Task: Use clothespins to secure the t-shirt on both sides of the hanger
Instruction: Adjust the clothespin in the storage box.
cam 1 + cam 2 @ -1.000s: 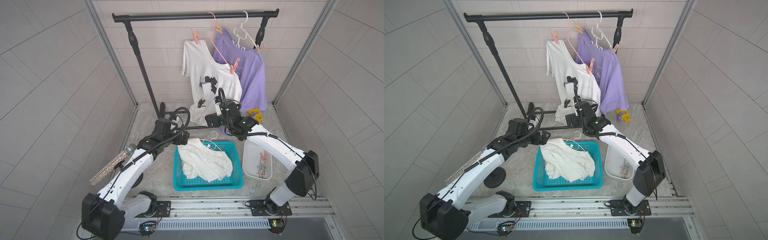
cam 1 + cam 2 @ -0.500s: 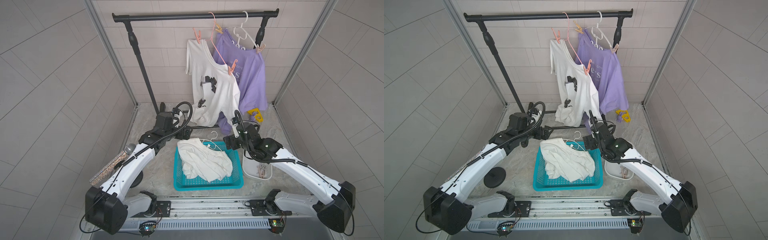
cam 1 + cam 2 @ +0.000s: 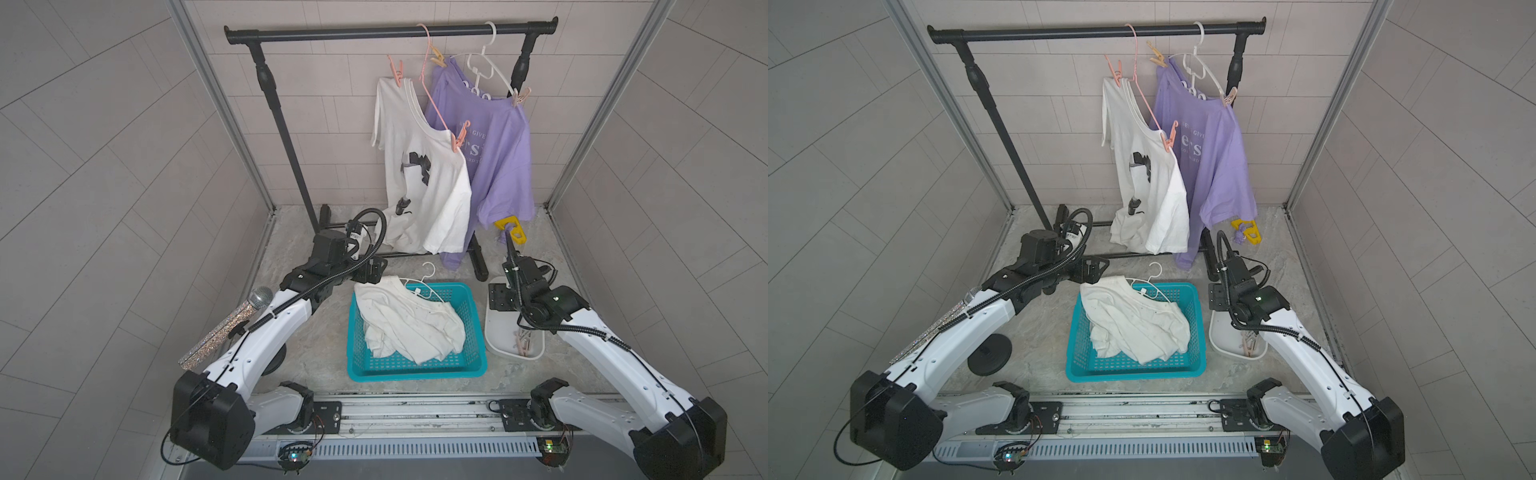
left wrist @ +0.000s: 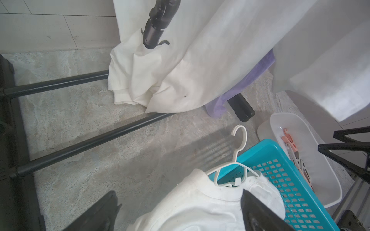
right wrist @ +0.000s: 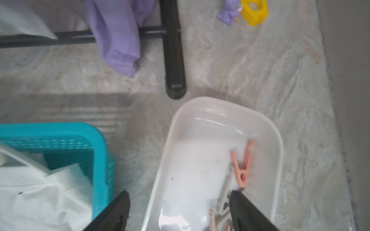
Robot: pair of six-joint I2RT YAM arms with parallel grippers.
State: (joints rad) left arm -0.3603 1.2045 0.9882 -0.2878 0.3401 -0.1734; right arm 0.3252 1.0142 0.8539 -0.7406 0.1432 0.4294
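Several clothespins (image 5: 240, 171) are seen lying in the white tub (image 5: 196, 160), right end effector (image 5: 179, 193) held apart over its rim. White t-shirt (image 3: 411, 328) plus hanger (image 4: 239, 150) are piled in the teal basket (image 3: 415, 370), left end effector (image 4: 178, 192) spread wide above.

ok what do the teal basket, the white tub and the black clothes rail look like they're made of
Teal basket: moulded plastic by the look, semi-matte, walls pierced with a regular grid of holes.
White tub: probably glossy plastic; bright glints on its smooth inside, though glazed ceramic can't be ruled out.
Black clothes rail: likely metal tube, matte black coating; thin, straight, no shine.
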